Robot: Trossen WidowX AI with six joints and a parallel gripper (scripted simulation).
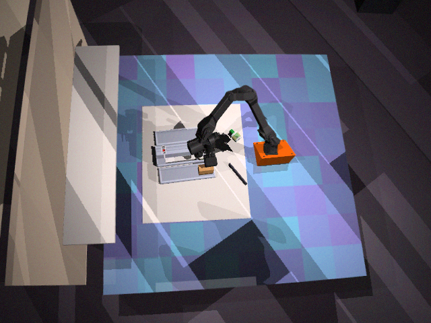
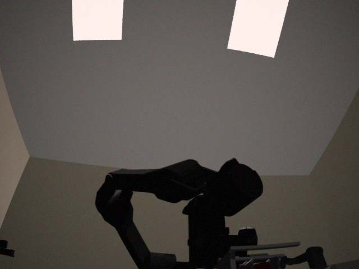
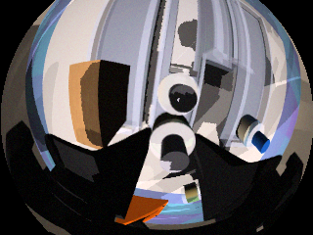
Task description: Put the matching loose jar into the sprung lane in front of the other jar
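The jaws grip a white jar [image 3: 172,139] (dark-lidded).

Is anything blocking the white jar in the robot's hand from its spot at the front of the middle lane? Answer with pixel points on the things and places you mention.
Only the matching white jar with a black lid [image 3: 165,93] visibly stands ahead, directly in its path, to be pushed back.

No text, label, brand or number can be read. No legible sign shows in any view.
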